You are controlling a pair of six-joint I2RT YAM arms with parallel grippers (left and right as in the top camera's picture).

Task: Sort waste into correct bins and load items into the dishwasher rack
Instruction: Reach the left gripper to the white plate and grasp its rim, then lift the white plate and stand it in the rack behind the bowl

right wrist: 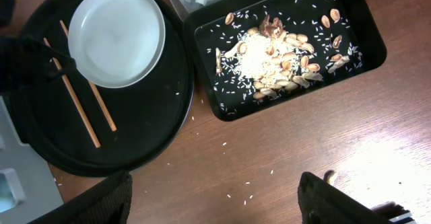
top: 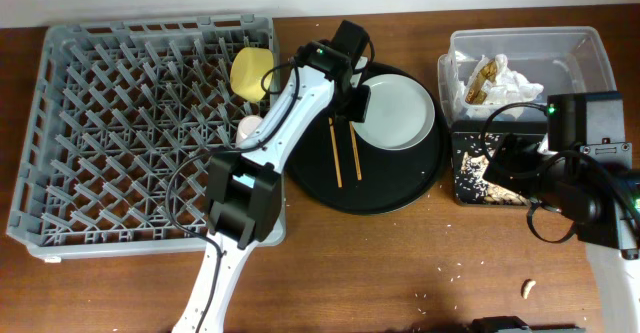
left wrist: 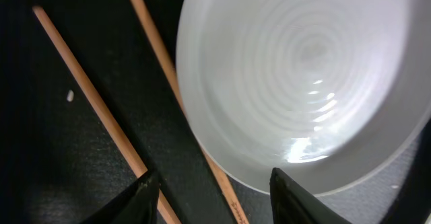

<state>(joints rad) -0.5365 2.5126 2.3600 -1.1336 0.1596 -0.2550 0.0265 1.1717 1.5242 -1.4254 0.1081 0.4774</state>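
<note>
ITEM: pale grey plate point(top: 395, 113), on round black tray point(top: 400, 195), right of rack point(top: 100, 123) | JAWS: left gripper point(left wrist: 215, 196) nearer, apart, plate's left rim between them | OBSTACLE: two chopsticks point(left wrist: 94, 96), long axis near-far, one against that rim | OTHER: right gripper point(right wrist: 222, 197) apart, empty, well right.

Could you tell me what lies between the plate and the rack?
The two chopsticks on the round tray, with the left arm over the gap; the overhead view shows both.
</note>
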